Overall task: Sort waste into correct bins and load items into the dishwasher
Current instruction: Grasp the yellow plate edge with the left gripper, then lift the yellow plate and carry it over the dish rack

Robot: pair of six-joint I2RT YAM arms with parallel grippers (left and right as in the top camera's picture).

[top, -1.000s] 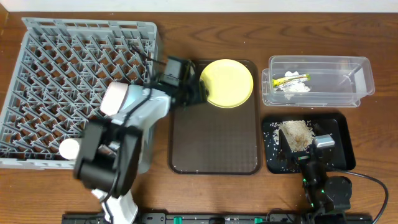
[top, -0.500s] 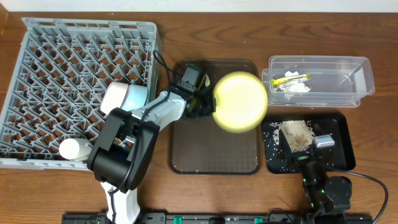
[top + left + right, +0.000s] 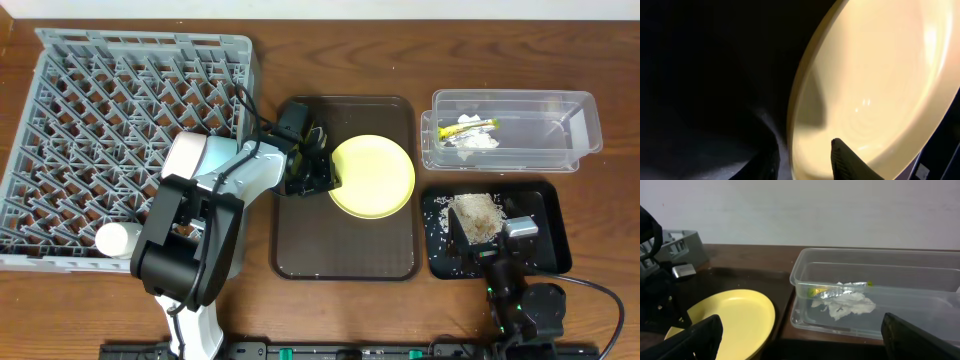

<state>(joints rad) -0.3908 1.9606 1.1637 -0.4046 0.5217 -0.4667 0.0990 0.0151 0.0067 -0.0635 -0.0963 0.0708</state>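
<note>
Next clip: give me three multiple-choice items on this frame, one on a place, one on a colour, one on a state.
1. Where does the yellow plate lie? A in the grey rack; B on the brown serving tray; C in the clear tub.
2. The food scraps lie in a bin of what colour? A black; B white; C blue.
3. How is the right gripper? A shut on a tissue; B shut on the plate; C open.
Answers: B, the plate rests flat on that tray; A, the bin under the scraps is black; C, its fingers stand wide apart, holding nothing.
</note>
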